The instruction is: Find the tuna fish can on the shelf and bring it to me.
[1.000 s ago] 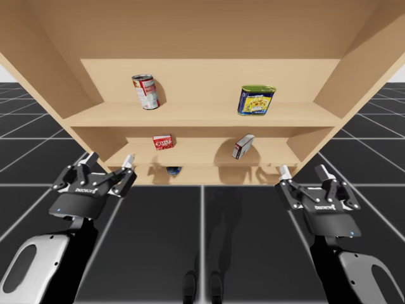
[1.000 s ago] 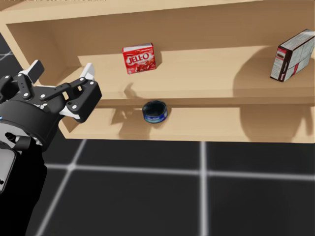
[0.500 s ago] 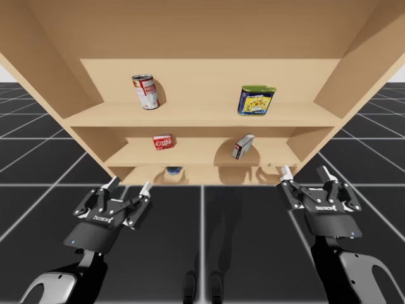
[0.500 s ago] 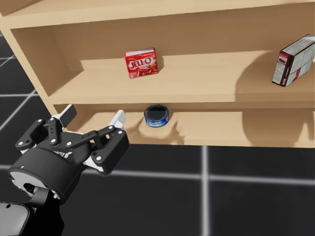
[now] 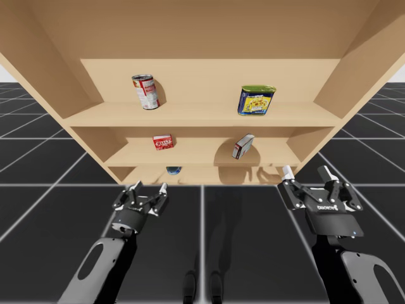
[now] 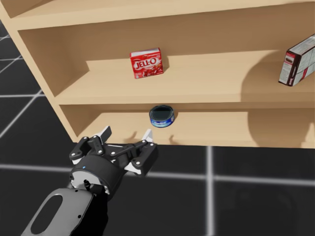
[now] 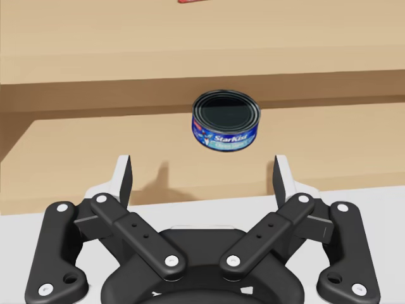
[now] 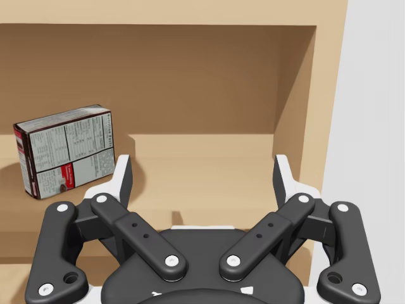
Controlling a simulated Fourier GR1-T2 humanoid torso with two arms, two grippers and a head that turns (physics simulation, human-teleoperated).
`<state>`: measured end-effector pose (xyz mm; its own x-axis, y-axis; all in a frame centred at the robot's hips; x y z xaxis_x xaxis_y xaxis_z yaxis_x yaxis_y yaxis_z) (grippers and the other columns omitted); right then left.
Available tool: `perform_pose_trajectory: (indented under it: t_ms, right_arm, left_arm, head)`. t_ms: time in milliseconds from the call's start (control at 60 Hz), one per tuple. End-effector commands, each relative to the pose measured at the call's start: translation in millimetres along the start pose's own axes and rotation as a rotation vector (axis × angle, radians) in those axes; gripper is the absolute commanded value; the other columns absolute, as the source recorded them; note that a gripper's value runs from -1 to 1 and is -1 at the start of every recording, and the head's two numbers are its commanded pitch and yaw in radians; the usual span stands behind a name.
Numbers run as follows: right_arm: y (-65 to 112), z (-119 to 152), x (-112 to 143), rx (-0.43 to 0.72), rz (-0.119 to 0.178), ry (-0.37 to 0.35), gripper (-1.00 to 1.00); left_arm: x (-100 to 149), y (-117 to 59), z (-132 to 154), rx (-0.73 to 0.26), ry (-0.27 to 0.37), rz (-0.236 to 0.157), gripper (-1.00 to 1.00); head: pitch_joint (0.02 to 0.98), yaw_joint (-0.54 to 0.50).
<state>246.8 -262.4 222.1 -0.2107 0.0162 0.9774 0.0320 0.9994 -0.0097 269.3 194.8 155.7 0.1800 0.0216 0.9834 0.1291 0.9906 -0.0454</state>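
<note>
Since a second ago the left gripper (image 7: 202,171) has come down from beside the shelf's side wall and swung inward. It now sits low, just short of the front lip of the bottom shelf board (image 7: 76,152). Head has turned slightly. The right gripper (image 8: 202,168) has held its place.

Left gripper: fingers spread wide, nothing between them. The tuna fish can (image 7: 226,120) lies ahead of it, slightly off the centre line of the gap. It stands lid-up on the bottom board, set back from the lip and apart from both fingertips. A red box (image 6: 146,63) stands one board above the can.

Right gripper: also wide and empty, facing the end of the middle compartment. A grey box (image 8: 63,152) leans ahead of it and off to one side.

Step in hand, by my reading: final approach for the grasp. To do it well:
- Shift sideways until the can centres in the gap.
- Keep the fingers level with the can's low wall and under the board above.
- Advance until both fingers flank the round side, then close.

Risk: a fingertip that catches the rim would likely push the can deeper.
</note>
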Motion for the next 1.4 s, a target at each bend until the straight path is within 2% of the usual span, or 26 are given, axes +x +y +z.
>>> perform_pose_trajectory:
  t_ms: [17,83,183,317,417,533,867,1100,1133,1317,1400]
  right_arm:
    - [-0.3,0,0,0.001,-0.002,0.001,-1.00]
    - [-0.5,0,0,0.000,-0.003,0.001,-1.00]
    - [-1.0,0,0,-0.002,-0.007,0.000,-1.00]
    - [-1.1,0,1,-0.004,-0.012,0.001,-1.00]
    - [-1.4,0,1,-0.005,-0.013,0.001,-1.00]
    - [-2.0,0,2,-0.007,-0.014,0.000,-1.00]
    - [-2.8,-1,2,-0.011,-0.015,0.000,-1.00]
    - [-3.2,0,2,-0.011,-0.010,-0.002,-1.00]
    - [-3.3,0,2,-0.011,-0.010,-0.002,-1.00]
    - [-3.9,0,2,-0.013,-0.011,-0.002,-1.00]
    - [-4.2,0,2,-0.014,-0.012,-0.002,-1.00]
  left_arm:
    - [-3,-6.7,-31,0.017,0.017,-0.024,-1.00]
    - [-3,-9.0,-39,0.022,0.017,-0.027,-1.00]
    - [-4,-13.0,-53,0.026,0.029,-0.053,-1.00]
    - [-7,-17.2,-68,0.026,0.053,-0.056,-1.00]
    - [-7,-21.1,-79,0.026,0.059,-0.077,-1.00]
    - [-10,-24.6,-97,0.035,0.079,-0.083,-1.00]
    - [-19,-23.5,-128,0.040,0.128,-0.114,-1.00]
    - [-23,-23.1,-144,0.032,0.159,-0.112,-1.00]
    - [-23,-23.3,-145,0.031,0.170,-0.098,-1.00]
    - [-27,-22.7,-152,0.020,0.195,-0.090,-1.00]
    - [-27,-22.1,-154,-0.003,0.215,-0.069,-1.00]
  head:
    - [0.746,0.22]
    - [0.746,0.22]
    - [0.745,0.22]
    - [0.744,0.22]
    - [0.742,0.22]
    - [0.739,0.22]
    - [0.741,0.20]
    - [0.742,0.20]
    - [0.743,0.20]
    - [0.746,0.20]
    - [0.746,0.19]
